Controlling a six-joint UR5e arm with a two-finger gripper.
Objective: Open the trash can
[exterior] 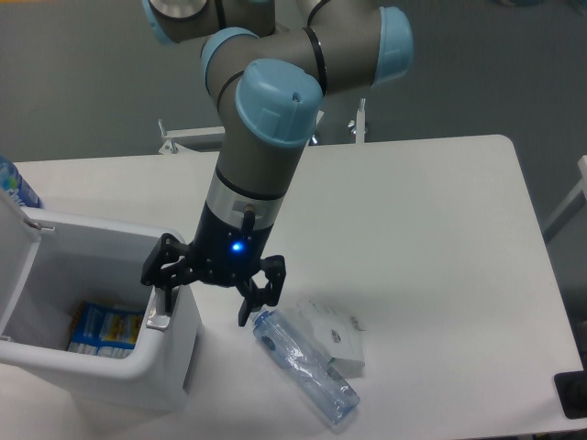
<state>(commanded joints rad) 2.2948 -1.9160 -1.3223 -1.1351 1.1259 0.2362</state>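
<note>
Table (431, 229): white top with rounded corners, carrying everything listed below.

My arm (275, 119): grey tubes with pale blue joint caps, reaching down from the top edge toward the table's near left part.

Trash can (174, 353): white, boxy, rounded corners, at the near left corner of the table. It stands upright with its mouth facing up. Its long axis runs roughly left to right across the view, slightly turned. The lid (11, 247) is swung up on the far left side, seen nearly edge-on. A grey latch button (157, 321) sits on the right rim. Contents: blue and yellow packets (103, 327) lying on the bottom; how many, I cannot tell.

Gripper (204, 307): black, blue light lit on its body, pointing down. My fingers are spread apart and hold nothing. The left finger (168, 295) is at the latch button on the bin's right rim; the right finger (247, 304) hangs outside the bin, just above the bottle's cap end.

Bottle (307, 368): clear plastic, lying on its side just right of the bin, angled toward the near right.

White packet (337, 335): flat, touching the bottle on its far side.

Second bottle (16, 188): blue label, partly cut off at the left edge behind the lid.
</note>
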